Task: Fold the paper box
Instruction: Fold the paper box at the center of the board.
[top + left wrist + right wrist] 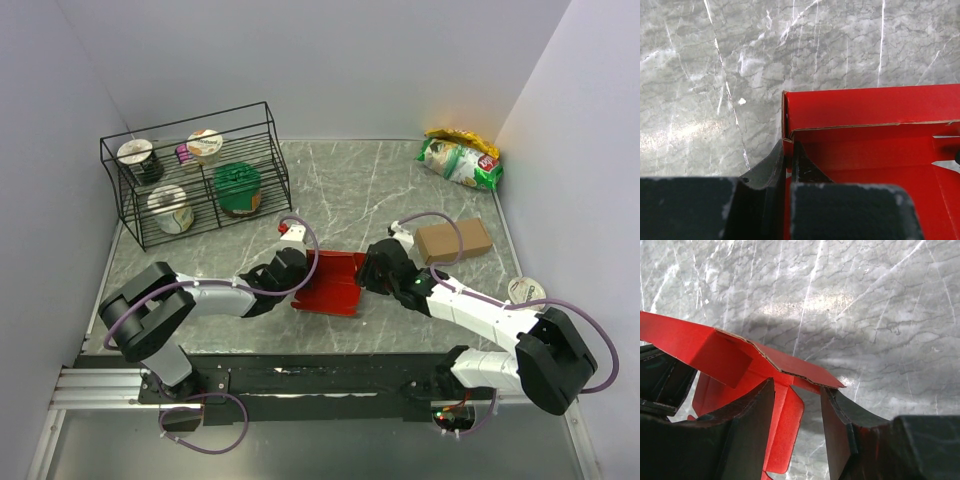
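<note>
At the far left of the table you have a black wire basket holding four tubs, one of them with a green lid.

Just right of the basket and nearer to you, your left hand reaches in from the left and is clamped on the left wall of the paper box. In the left wrist view its two fingers are pressed together with that thin red wall between them, right at the box's corner.

The paper box sits on the table in the middle, between your two hands and near the arm bases. It is open at the top, its walls partly raised, and its red inside shows.

Your right hand is at the box's right edge. In the right wrist view its fingers stand apart; a red flap hangs down in the gap between them, and a creased flap edge runs across just above the fingertips. You cannot tell from here whether either finger touches the card.

Further right, a plain brown cardboard box lies just beyond the right arm. A green and yellow snack bag lies in the far right corner, and a small round lidded cup sits at the table's right edge.
</note>
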### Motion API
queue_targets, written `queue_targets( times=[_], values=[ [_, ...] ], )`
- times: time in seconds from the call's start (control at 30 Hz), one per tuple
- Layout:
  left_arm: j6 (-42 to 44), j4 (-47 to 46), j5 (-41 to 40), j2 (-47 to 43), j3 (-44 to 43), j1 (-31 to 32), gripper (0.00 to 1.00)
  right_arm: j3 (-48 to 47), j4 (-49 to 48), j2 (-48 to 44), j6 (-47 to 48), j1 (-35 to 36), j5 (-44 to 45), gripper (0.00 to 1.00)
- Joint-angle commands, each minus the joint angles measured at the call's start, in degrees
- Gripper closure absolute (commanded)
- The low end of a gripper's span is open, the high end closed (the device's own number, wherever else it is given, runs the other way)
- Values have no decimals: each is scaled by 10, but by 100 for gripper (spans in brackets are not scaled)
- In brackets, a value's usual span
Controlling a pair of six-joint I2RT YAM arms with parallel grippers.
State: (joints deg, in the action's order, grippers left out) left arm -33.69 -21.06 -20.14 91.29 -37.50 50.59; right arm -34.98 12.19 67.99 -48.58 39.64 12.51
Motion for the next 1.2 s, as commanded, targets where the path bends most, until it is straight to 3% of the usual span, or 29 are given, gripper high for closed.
queue_targets(
  times=[0.0, 0.83, 1.17],
  values=[
    [-8, -5, 0, -17, 3, -2, 99, -21, 24, 9, -11, 2, 28, 50],
    [-5, -14, -14, -42, 17, 11, 99, -3, -23, 29, -28, -4, 4, 52],
    [-1, -5, -39, -25, 10, 31, 99, -9, -30, 26, -24, -4, 4, 65]
  ],
)
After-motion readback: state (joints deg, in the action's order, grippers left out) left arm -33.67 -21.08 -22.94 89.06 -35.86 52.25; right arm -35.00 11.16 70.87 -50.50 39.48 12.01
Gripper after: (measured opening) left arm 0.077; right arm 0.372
